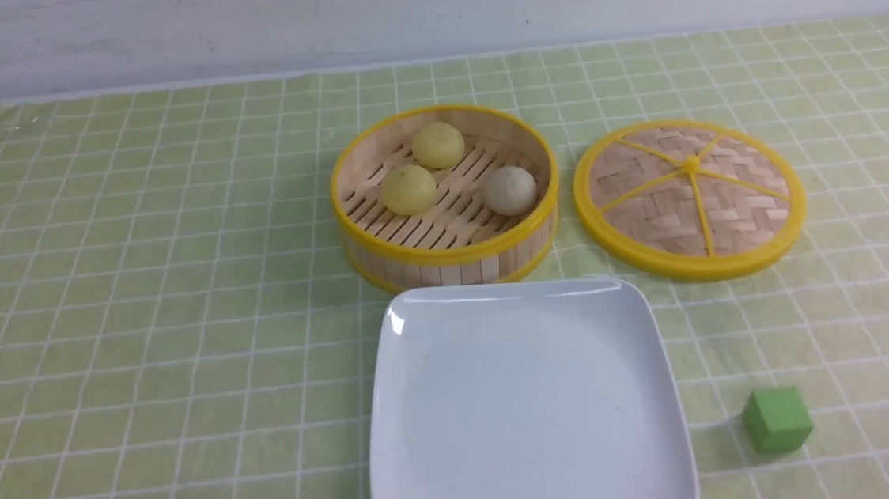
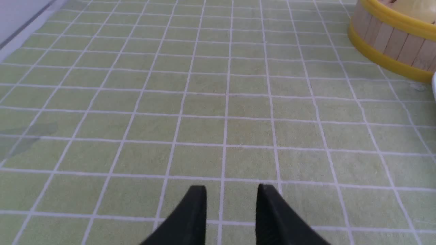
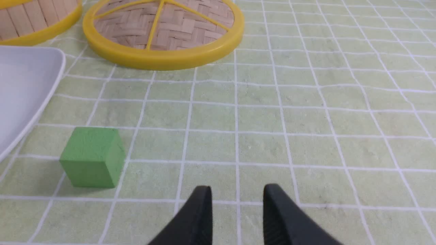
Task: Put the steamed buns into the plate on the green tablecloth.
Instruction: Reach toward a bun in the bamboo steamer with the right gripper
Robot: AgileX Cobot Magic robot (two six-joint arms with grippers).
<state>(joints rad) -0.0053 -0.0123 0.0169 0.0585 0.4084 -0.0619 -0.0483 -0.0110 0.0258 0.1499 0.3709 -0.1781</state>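
Observation:
Three steamed buns sit in a round yellow-rimmed bamboo steamer (image 1: 445,253): two pale yellow ones (image 1: 438,144) (image 1: 408,190) and a greyish-white one (image 1: 510,190). The white square plate (image 1: 528,401) lies empty on the green tablecloth (image 1: 139,305), just in front of the steamer. My left gripper (image 2: 231,190) is open and empty, low over bare cloth to the left of the steamer (image 2: 391,41). My right gripper (image 3: 237,190) is open and empty over the cloth, right of the plate (image 3: 24,88). The buns are hidden in the right wrist view.
The woven bamboo lid (image 1: 690,197) lies flat to the right of the steamer and also shows in the right wrist view (image 3: 163,27). A green cube (image 1: 777,419) stands right of the plate, close to my right gripper (image 3: 92,156). A white wall bounds the far side.

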